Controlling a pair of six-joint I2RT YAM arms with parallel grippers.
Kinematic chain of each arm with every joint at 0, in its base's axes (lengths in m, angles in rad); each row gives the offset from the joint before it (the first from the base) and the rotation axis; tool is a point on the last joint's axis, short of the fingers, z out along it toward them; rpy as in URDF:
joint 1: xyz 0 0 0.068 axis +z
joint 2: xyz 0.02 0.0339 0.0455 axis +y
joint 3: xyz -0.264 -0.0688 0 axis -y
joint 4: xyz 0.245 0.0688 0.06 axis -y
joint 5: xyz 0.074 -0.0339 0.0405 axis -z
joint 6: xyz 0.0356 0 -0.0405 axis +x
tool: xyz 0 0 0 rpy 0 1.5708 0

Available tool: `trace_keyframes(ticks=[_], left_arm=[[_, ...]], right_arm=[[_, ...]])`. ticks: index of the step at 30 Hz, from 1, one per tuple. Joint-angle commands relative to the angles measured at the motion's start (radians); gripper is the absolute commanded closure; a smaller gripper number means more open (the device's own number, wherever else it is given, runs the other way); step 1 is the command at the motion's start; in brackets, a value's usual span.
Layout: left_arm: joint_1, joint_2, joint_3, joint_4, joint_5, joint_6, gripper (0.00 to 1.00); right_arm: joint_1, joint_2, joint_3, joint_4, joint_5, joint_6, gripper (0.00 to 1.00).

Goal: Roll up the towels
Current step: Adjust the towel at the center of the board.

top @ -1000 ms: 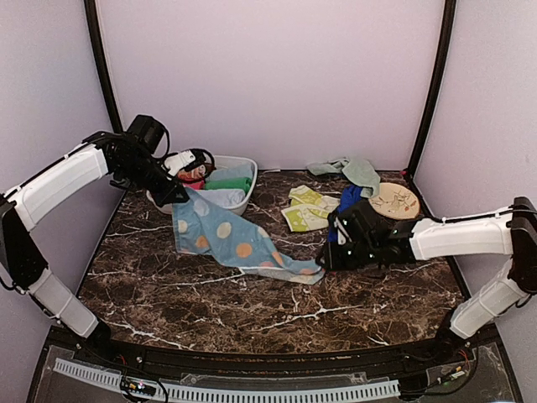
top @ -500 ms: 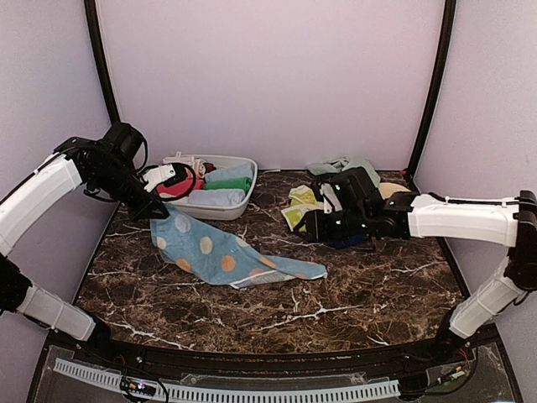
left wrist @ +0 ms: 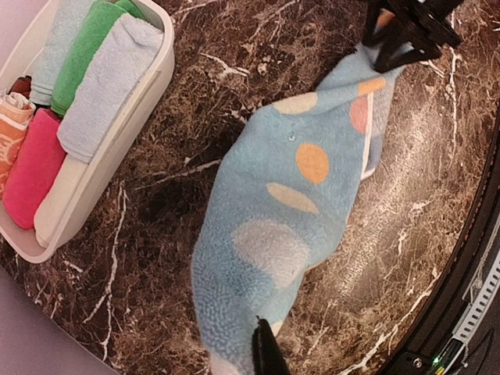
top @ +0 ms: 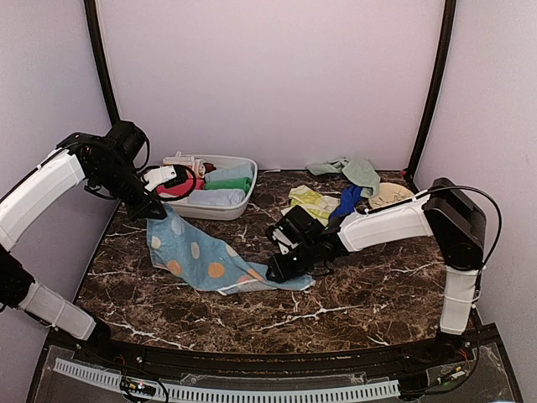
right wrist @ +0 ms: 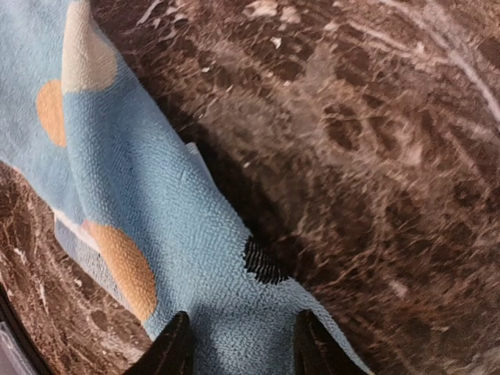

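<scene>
A light-blue towel [top: 201, 256] with orange and cream spots lies stretched across the marble table [top: 369, 294]. My left gripper [top: 157, 211] is shut on its far-left corner and holds that corner lifted; in the left wrist view the towel [left wrist: 289, 187] hangs away from the closed gripper [left wrist: 266, 351]. My right gripper [top: 273, 270] is at the towel's right end. In the right wrist view it [right wrist: 244, 348] stands open, one fingertip on either side of a strip of the towel [right wrist: 156, 203] that lies flat beneath. Yellow-green [top: 306, 201], dark blue [top: 348, 200] and mint [top: 348, 170] towels lie at the back right.
A white oval tub [top: 243, 164] at the back left holds rolled towels: pale blue [top: 218, 197], green [top: 228, 183] and pink [top: 172, 189]. A round beige disc [top: 394, 195] lies at the far right, behind my right arm. Dark posts and lilac walls close in the table.
My right arm swung from the yellow-green towel forward and left to the blue towel's right end, its jaws wider. The left gripper drew the towel's corner left, shifting the towel.
</scene>
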Motion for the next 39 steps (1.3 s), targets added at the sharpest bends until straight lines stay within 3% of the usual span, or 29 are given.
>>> trace_keyframes(ticks=[1,5,6,12,16,21,23,24,26,28,30,34,39], left_arm=[[0.003,0.039,0.107,-0.012,-0.003,-0.015,1.00],[0.002,0.092,0.216,-0.002,0.003,-0.045,1.00],[0.000,0.108,0.248,-0.003,0.004,-0.052,1.00],[-0.028,0.209,0.483,-0.013,-0.032,-0.070,1.00],[-0.085,0.316,0.750,-0.061,-0.068,-0.079,1.00],[-0.177,0.417,1.021,-0.159,-0.045,-0.083,1.00],[-0.206,0.402,0.997,-0.187,-0.031,-0.079,1.00],[-0.211,0.388,0.965,-0.204,-0.015,-0.077,1.00],[-0.212,0.347,0.856,-0.227,0.005,-0.065,1.00],[-0.212,0.290,0.694,-0.236,0.003,-0.030,1.00],[-0.212,0.233,0.491,-0.230,-0.035,0.004,1.00],[-0.211,0.136,0.213,-0.162,-0.175,0.049,1.00],[-0.211,0.096,0.141,-0.122,-0.222,0.058,1.00]], right_arm=[[0.027,-0.056,-0.087,0.038,-0.017,0.028,0.64],[0.030,-0.089,-0.127,0.059,0.002,0.060,0.96],[0.030,-0.101,-0.124,0.052,0.021,0.063,1.00],[-0.002,-0.240,-0.091,-0.006,0.190,0.064,1.00],[-0.001,-0.399,-0.132,-0.006,0.269,0.072,1.00],[0.130,-0.545,-0.262,0.009,0.323,0.149,1.00],[0.216,-0.522,-0.309,0.023,0.291,0.203,1.00],[0.254,-0.487,-0.328,0.029,0.267,0.230,0.95],[0.320,-0.408,-0.344,0.029,0.221,0.270,0.71],[0.337,-0.367,-0.339,0.015,0.178,0.288,0.54],[0.314,-0.378,-0.331,-0.011,0.177,0.270,0.44],[0.158,-0.509,-0.357,0.016,0.138,0.219,0.39],[-0.017,-0.468,-0.309,0.040,0.089,0.153,0.44]])
